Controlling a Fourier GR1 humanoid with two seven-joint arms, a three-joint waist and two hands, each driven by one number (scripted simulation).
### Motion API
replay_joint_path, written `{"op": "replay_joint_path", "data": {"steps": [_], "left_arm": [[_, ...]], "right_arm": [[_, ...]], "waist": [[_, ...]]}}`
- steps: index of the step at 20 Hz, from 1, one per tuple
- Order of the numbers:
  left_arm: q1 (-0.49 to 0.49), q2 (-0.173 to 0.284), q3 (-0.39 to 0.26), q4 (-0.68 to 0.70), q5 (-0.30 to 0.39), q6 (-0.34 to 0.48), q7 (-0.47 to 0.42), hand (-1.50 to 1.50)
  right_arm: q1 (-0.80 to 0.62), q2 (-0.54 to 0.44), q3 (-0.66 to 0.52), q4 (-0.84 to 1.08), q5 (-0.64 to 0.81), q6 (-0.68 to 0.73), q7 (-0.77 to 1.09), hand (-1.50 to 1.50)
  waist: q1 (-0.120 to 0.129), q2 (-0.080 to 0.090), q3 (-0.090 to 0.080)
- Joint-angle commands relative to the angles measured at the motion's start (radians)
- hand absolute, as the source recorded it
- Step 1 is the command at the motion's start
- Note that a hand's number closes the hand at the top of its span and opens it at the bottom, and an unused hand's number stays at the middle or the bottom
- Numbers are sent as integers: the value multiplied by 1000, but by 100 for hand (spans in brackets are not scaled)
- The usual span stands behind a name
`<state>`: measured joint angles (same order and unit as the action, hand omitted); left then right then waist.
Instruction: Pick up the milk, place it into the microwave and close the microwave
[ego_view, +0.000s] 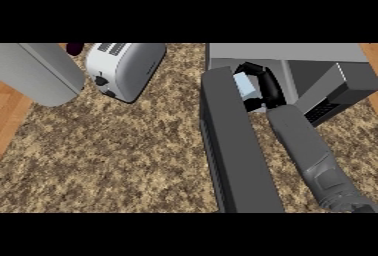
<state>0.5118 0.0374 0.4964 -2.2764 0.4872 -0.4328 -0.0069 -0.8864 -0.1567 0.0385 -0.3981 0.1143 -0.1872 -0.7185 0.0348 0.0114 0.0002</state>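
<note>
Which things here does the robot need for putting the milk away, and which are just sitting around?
Needed: the milk, held in the right hand; the microwave; its open door.

Just sitting there: the toaster; the grey object at the left.

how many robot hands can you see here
1. The right hand is inside the open microwave, curled round the milk, just behind the open door. The left hand is not in view; it may be out of frame.
</note>
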Motion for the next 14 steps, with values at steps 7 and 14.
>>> {"op": "replay_joint_path", "data": {"steps": [7, 14], "left_arm": [[-52, 4, -20, 37, -24, -26, -7, -150], [-91, -3, -37, 63, -61, -20, -18, -150]], "right_arm": [[-176, 0, -55, 208, 38, -181, 8, 150], [-206, -40, -67, 239, 60, -358, -21, 150]], "waist": [[54, 25, 2], [71, 38, 3]]}}
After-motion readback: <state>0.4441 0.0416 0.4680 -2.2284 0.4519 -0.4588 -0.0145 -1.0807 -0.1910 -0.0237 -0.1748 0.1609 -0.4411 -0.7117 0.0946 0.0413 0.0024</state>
